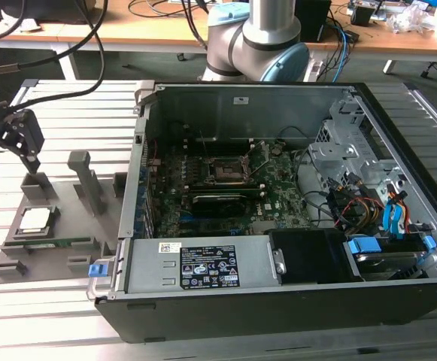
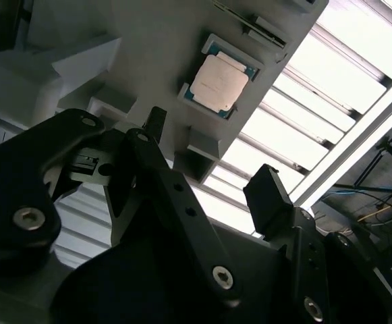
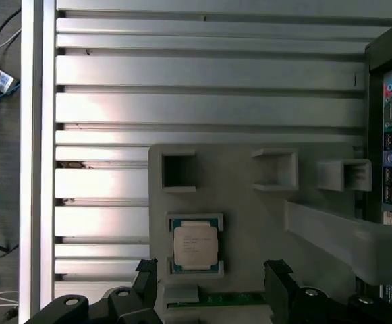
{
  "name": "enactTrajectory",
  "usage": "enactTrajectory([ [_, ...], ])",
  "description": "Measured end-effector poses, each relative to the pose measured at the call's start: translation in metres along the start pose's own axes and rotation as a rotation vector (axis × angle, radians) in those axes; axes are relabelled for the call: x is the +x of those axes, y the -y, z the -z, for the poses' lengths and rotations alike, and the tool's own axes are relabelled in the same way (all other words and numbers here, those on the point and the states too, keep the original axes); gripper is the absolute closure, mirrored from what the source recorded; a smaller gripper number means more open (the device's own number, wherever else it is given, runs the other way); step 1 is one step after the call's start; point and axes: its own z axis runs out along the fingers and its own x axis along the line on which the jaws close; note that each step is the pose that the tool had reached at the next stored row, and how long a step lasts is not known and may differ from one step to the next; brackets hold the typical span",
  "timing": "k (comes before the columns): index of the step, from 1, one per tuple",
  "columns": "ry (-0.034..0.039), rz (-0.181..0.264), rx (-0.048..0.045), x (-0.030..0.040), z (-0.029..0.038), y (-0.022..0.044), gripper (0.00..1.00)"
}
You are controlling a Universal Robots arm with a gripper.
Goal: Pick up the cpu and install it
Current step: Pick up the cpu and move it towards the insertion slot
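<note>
The cpu (image 1: 37, 219) is a small square chip with a silvery top. It lies flat in a square pocket of a grey fixture plate (image 1: 71, 218) at the exterior view's left, outside the computer case. My gripper (image 1: 7, 162) hangs above the fixture, a little behind the chip, and touches nothing. In the first wrist view the cpu (image 3: 196, 244) sits just ahead of the gripper (image 3: 212, 277), whose black fingertips (image 3: 145, 275) stand wide apart. The second wrist view shows the cpu (image 2: 217, 82) beyond the open gripper (image 2: 212, 162).
An open computer case (image 1: 278, 293) takes up the middle and right, with a green motherboard and its dark square socket frame (image 1: 226, 171) inside. A long green memory stick (image 1: 53, 242) lies in the fixture beside the chip. Grey posts (image 1: 83, 180) rise from the fixture.
</note>
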Motion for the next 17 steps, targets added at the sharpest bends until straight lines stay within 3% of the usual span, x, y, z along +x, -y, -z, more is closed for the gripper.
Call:
enactTrajectory([
  [17, 0.0000, 0.000, 0.0005, 0.0006, -0.0318, 0.0002, 0.26],
])
